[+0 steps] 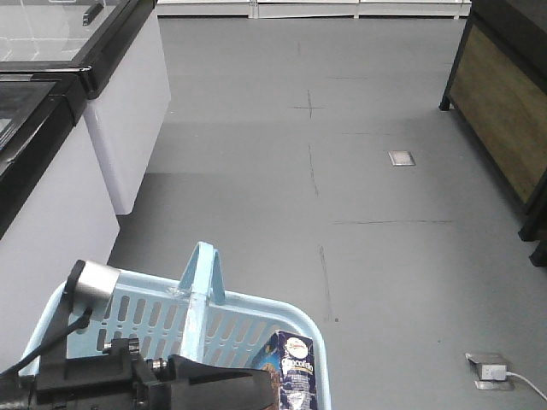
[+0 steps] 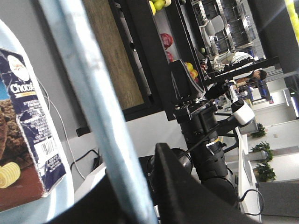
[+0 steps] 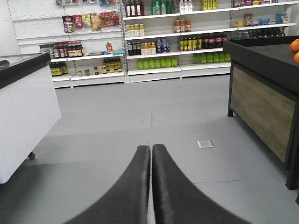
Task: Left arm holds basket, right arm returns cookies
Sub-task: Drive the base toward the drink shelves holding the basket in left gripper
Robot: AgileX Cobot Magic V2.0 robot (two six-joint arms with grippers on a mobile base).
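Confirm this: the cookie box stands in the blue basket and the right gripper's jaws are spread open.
Wrong on the jaws: the right wrist view shows the right gripper with its jaws pressed together, empty. The cookie box does stand in the blue basket.

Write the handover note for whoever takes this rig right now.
Left gripper: appears closed on the handle of the basket, which it holds in front of the base.
Right gripper: shut, empty, pointing down the aisle.
Cookies: standing upright in the basket, against its right wall.
Done: basket is held.
Left: right arm must grasp the box, lift it out and return it.
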